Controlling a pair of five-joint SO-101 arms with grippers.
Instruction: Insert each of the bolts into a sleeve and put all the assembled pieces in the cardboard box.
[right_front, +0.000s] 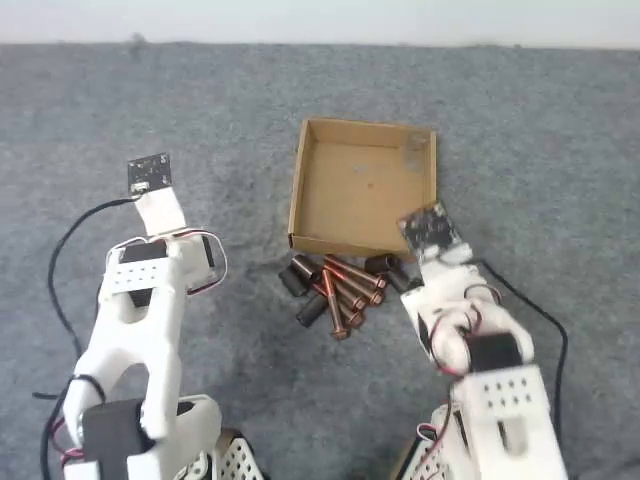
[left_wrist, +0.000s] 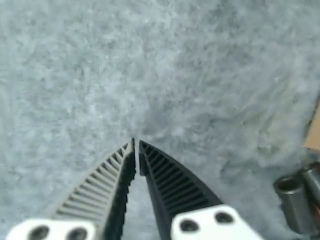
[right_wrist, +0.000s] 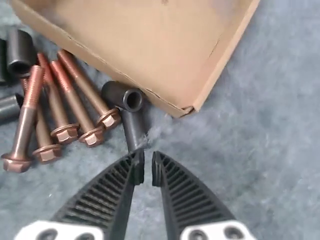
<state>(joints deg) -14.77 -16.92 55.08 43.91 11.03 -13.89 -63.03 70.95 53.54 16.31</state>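
Several copper bolts (right_front: 345, 288) (right_wrist: 65, 102) lie in a loose pile on the grey felt just in front of the cardboard box (right_front: 300, 190) (right_wrist: 220, 65), whose floor is bare. Dark sleeves (right_front: 296, 276) lie around them. One sleeve (right_wrist: 125, 96) rests against the box wall, and another sleeve (right_wrist: 134, 131) lies just beyond my right gripper (right_wrist: 147, 162), which is shut and holds nothing. My left gripper (left_wrist: 136, 146) is shut over bare felt, well left of the pile. Two sleeves (left_wrist: 291, 197) show off to its side.
The grey felt covers the whole table (right_front: 540, 140). Black cables (right_front: 62, 260) trail beside the left arm (right_front: 150, 290), and another runs by the right arm (right_front: 480, 350). Open felt lies left of and behind the box.
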